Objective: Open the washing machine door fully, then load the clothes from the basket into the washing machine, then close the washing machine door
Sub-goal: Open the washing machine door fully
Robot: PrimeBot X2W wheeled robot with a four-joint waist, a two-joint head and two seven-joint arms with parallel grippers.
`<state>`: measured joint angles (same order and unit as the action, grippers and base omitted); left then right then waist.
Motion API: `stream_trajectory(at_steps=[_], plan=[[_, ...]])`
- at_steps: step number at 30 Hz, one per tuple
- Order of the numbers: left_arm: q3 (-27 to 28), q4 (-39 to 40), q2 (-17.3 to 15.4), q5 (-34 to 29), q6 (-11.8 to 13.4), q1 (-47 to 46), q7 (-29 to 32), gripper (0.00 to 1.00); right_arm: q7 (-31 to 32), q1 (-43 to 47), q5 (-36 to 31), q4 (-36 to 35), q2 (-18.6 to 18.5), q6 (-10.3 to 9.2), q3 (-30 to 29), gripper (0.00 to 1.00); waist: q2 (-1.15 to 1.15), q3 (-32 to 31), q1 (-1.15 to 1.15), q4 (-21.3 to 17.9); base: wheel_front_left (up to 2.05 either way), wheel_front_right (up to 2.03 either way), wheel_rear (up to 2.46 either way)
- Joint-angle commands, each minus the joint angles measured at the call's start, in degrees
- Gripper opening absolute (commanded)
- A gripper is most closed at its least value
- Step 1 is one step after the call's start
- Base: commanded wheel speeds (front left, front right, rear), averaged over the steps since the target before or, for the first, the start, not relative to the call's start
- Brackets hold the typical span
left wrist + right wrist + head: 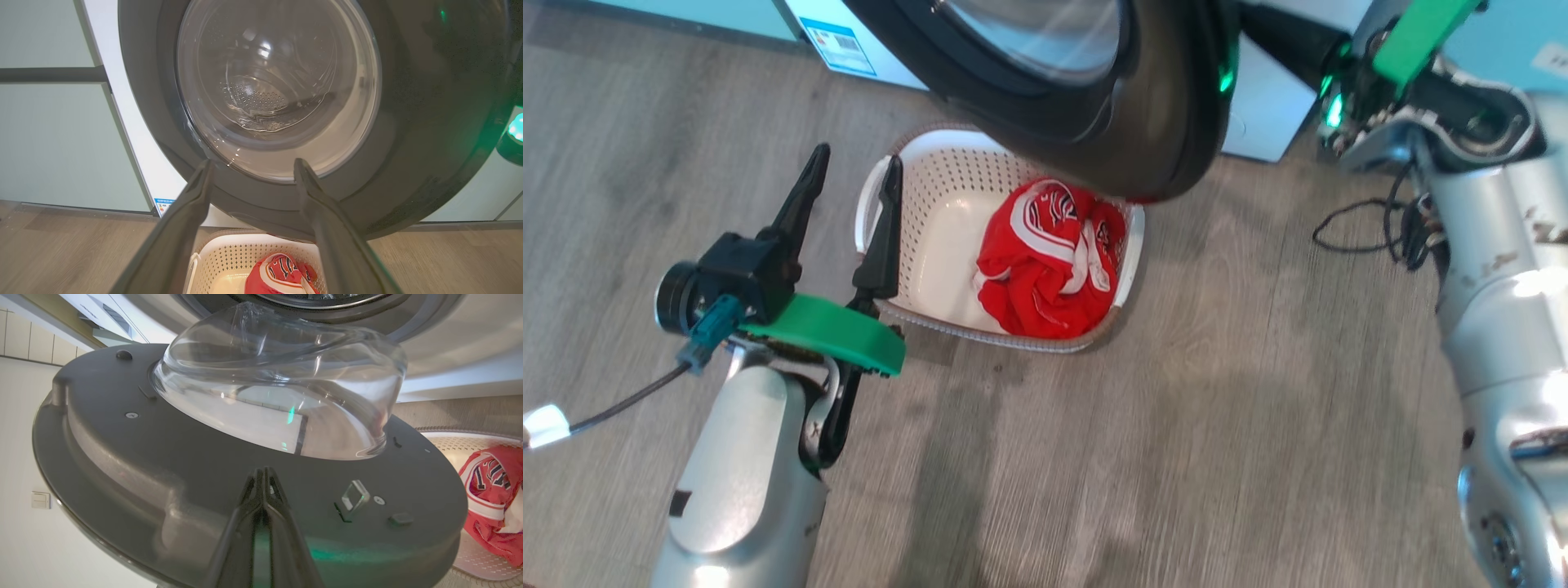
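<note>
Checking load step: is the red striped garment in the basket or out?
In. The red white-striped fabric garment lies bunched inside the cream perforated plastic basket, below the swung-out black-rimmed glass door.

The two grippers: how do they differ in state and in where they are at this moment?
The left gripper is open; the right gripper is shut, fingertips together. The left gripper faces the outer side of the washing machine door, near the basket; the right gripper points at that door's inner side. Both have dark fingers and hold nothing.

Red clothes (1049,261) in cream-white basket (947,175)
</note>
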<state>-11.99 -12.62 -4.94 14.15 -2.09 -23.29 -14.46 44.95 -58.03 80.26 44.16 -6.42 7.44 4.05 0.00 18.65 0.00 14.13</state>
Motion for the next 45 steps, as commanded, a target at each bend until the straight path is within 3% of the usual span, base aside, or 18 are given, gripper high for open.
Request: stream_trajectory(at_steps=[1,22,45], plan=[[2.3,1.2,-1.5,0.6,0.5,0.0,-0.5,1.0,1.0,0.5,0.6,-2.5,2.2,0.05,1.3,0.0,0.0,-1.1,0.0,0.5,0.0,0.0,0.0],[3.1,-0.7,-1.9,2.6,2.9,4.1,0.2,1.0,3.8,10.2,5.0,-8.6,3.5,0.05,8.2,0.0,0.0,-6.8,0.0,6.9,0.0,0.0,0.0],[2.5,-0.2,-1.5,4.3,4.5,6.4,0.4,1.0,-2.2,11.6,14.1,-8.9,3.5,0.05,20.1,0.0,0.0,-8.5,0.0,13.3,0.0,0.0,0.0]])
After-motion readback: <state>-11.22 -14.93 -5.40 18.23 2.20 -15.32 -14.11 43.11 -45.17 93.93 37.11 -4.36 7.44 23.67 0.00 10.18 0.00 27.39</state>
